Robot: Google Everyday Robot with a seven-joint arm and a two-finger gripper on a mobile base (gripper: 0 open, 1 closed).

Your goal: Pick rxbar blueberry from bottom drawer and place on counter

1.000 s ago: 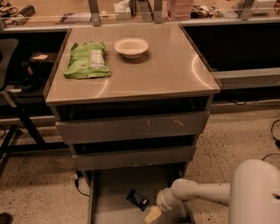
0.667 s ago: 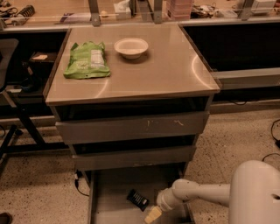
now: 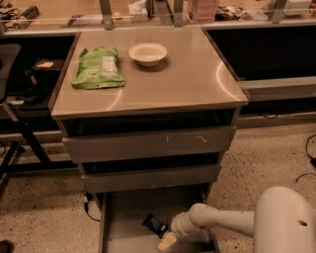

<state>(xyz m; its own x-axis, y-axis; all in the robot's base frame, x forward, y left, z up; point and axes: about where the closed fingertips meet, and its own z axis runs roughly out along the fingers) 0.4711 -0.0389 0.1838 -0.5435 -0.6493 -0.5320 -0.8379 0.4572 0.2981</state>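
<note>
The rxbar blueberry [image 3: 155, 225], a small dark bar with pale lettering, lies flat on the floor of the open bottom drawer [image 3: 123, 217], near its middle. My gripper [image 3: 167, 241] reaches into the drawer from the right on a white arm. Its pale tip sits just right of and slightly in front of the bar, very close to it. The counter [image 3: 182, 79] is the glossy beige cabinet top above the drawers.
A green snack bag [image 3: 97, 67] and a white bowl [image 3: 147, 53] sit on the back left of the counter. Two closed grey drawers [image 3: 148, 143] hang above the open one. A cluttered workbench [image 3: 74, 12] runs behind. A dark chair [image 3: 10, 74] stands at left.
</note>
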